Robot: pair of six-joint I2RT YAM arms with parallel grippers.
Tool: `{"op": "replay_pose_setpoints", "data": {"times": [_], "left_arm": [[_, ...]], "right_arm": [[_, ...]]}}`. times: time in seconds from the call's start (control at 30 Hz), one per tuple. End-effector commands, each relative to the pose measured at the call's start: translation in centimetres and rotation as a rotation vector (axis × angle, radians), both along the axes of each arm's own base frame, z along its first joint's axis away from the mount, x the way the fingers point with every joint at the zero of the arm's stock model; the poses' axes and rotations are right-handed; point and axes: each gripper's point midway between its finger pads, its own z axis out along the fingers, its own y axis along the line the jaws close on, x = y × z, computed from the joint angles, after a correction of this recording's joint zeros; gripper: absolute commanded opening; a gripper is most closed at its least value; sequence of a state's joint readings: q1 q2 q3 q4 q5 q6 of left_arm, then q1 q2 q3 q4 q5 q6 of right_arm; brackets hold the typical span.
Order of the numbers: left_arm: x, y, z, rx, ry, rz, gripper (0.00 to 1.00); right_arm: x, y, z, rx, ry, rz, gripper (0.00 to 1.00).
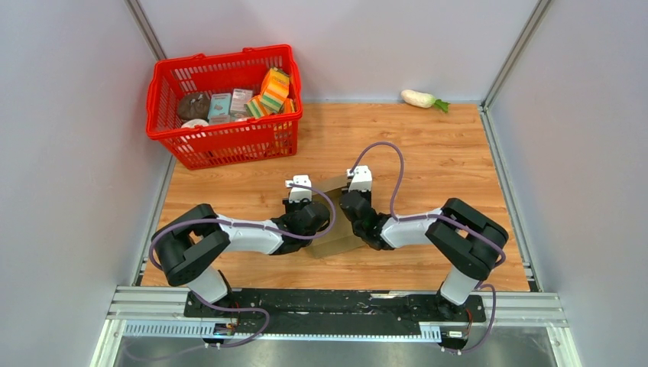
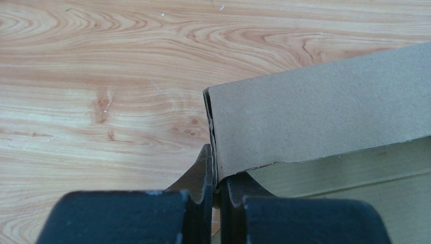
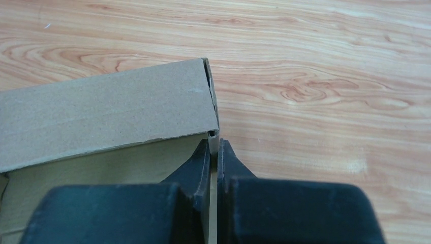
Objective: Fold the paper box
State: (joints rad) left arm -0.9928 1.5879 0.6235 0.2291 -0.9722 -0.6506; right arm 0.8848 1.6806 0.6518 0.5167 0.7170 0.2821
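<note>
The paper box point(image 1: 333, 216) is plain brown cardboard, partly formed, lying between my two arms at the table's middle. My left gripper point(image 1: 306, 212) is shut on the box's left side wall; in the left wrist view the jaws point(image 2: 217, 178) pinch the wall's edge, with a folded panel point(image 2: 325, 117) leaning over the box's inside. My right gripper point(image 1: 355, 210) is shut on the right side wall; in the right wrist view it point(image 3: 214, 152) clamps the thin wall at the corner, beside the folded panel point(image 3: 106, 112). Most of the box is hidden under the arms in the top view.
A red shopping basket point(image 1: 226, 138) with several packaged groceries stands at the back left. A white radish point(image 1: 422, 99) lies at the back right by the wall. Metal rails run along the table's left and right edges.
</note>
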Motion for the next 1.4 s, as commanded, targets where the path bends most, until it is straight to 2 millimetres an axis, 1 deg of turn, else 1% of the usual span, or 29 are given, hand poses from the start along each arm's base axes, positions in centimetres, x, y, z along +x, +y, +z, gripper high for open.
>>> {"op": "replay_pose_setpoints", "data": {"times": [0.0, 0.13, 0.17, 0.2, 0.27, 0.3, 0.33, 0.37, 0.4, 0.43, 0.47, 0.5, 0.53, 0.57, 0.63, 0.67, 0.7, 0.77, 0.8, 0.83, 0.87, 0.9, 0.93, 1.07, 1.17, 1.2, 1.27, 1.3, 1.37], "left_arm": [[-1.1, -0.4, -0.7, -0.023, 0.062, -0.029, 0.00], [-1.2, -0.6, -1.0, -0.029, 0.074, -0.032, 0.00], [-1.2, -0.5, -1.0, -0.029, 0.074, -0.031, 0.00], [-1.2, -0.5, -1.0, -0.028, 0.076, -0.030, 0.00], [-1.4, -0.3, -1.1, -0.017, 0.085, -0.030, 0.00], [-1.4, -0.3, -1.1, -0.016, 0.086, -0.030, 0.00], [-1.5, -0.2, -1.2, -0.010, 0.089, -0.034, 0.00], [-1.6, -0.2, -1.2, -0.008, 0.092, -0.039, 0.06], [-1.6, -0.2, -1.1, -0.009, 0.092, -0.046, 0.11], [-1.7, -0.2, -1.1, -0.017, 0.093, -0.052, 0.17], [-1.9, 0.0, -1.2, -0.017, 0.097, -0.055, 0.30], [-2.0, -0.1, -0.6, -0.034, 0.088, -0.062, 0.36], [-2.2, -0.3, -0.5, -0.048, 0.097, -0.081, 0.41], [-2.5, -0.2, -0.5, -0.059, 0.105, -0.093, 0.52], [-3.3, -0.6, 0.6, -0.117, 0.122, -0.137, 0.60], [-3.9, -0.4, 0.6, -0.127, 0.137, -0.155, 0.76], [-4.2, -0.4, 2.0, -0.171, 0.127, -0.174, 0.76], [-6.0, 0.6, 1.6, -0.175, 0.198, -0.201, 0.77], [-6.5, 0.8, 3.5, -0.236, 0.170, -0.222, 0.77], [-7.9, 1.7, 2.5, -0.227, 0.220, -0.243, 0.77], [-8.5, 2.1, 2.9, -0.250, 0.221, -0.261, 0.74], [-9.0, 2.1, 4.8, -0.322, 0.179, -0.306, 0.72], [-10.3, 1.6, 4.6, -0.338, 0.210, -0.398, 0.72], [-13.1, -0.9, 8.2, -0.424, 0.204, -0.675, 0.74], [-14.8, -3.4, 8.7, -0.364, 0.263, -0.887, 0.74], [-15.4, -4.2, 7.2, -0.314, 0.328, -0.927, 0.74], [-15.6, -6.0, 7.3, -0.224, 0.299, -1.024, 0.74], [-16.9, -7.3, 5.7, -0.145, 0.338, -1.083, 0.74], [-16.1, -8.7, 5.8, -0.036, 0.274, -1.109, 0.75]], "right_arm": [[0.4, -2.5, 0.6, 0.015, -0.056, -0.251, 0.00], [0.1, -1.0, 0.7, 0.037, -0.031, -0.146, 0.02], [-0.2, -1.0, 0.7, 0.034, -0.019, -0.129, 0.07], [-0.6, -0.9, 1.8, 0.068, -0.017, -0.107, 0.31], [-2.2, -1.7, 1.2, 0.061, 0.040, -0.078, 0.53], [-2.7, -1.8, 2.3, 0.097, 0.053, -0.075, 0.68], [-3.3, -2.1, 2.1, 0.101, 0.088, -0.072, 0.73], [-4.4, -3.0, 1.3, 0.068, 0.159, -0.078, 0.76], [-5.1, -2.9, 2.2, 0.100, 0.176, -0.055, 0.83], [-6.2, -3.4, 1.6, 0.080, 0.219, -0.030, 0.88], [-7.4, -4.3, 0.9, 0.056, 0.274, -0.019, 0.90], [-8.3, -4.3, 1.6, 0.089, 0.296, 0.012, 0.94], [-9.3, -4.4, 1.3, 0.093, 0.332, 0.043, 0.98], [-10.1, -4.4, 1.0, 0.107, 0.371, 0.075, 1.00], [-12.2, -4.0, 0.9, 0.173, 0.463, 0.135, 1.00], [-13.0, -4.1, 0.5, 0.192, 0.506, 0.149, 1.00], [-14.4, -3.1, 0.4, 0.241, 0.566, 0.218, 1.00], [-15.6, -2.7, 0.0, 0.262, 0.621, 0.249, 1.00], [-16.4, -2.6, -0.5, 0.273, 0.659, 0.262, 1.00], [-16.6, -2.7, -0.9, 0.268, 0.669, 0.264, 0.99], [-16.7, -2.8, -1.2, 0.263, 0.677, 0.266, 0.97], [-16.8, -2.9, -1.7, 0.241, 0.691, 0.264, 0.93], [-16.7, -3.1, -1.9, 0.224, 0.691, 0.261, 0.92], [-15.4, -4.0, -2.6, 0.187, 0.649, 0.197, 0.81], [-14.4, -3.9, -2.8, 0.186, 0.622, 0.195, 0.73], [-14.1, -3.9, -3.0, 0.191, 0.622, 0.191, 0.67], [-13.5, -3.5, -3.4, 0.229, 0.639, 0.190, 0.53], [-13.8, -2.8, -3.4, 0.264, 0.668, 0.226, 0.38], [-13.8, -2.1, -3.4, 0.297, 0.693, 0.244, 0.26]]}}
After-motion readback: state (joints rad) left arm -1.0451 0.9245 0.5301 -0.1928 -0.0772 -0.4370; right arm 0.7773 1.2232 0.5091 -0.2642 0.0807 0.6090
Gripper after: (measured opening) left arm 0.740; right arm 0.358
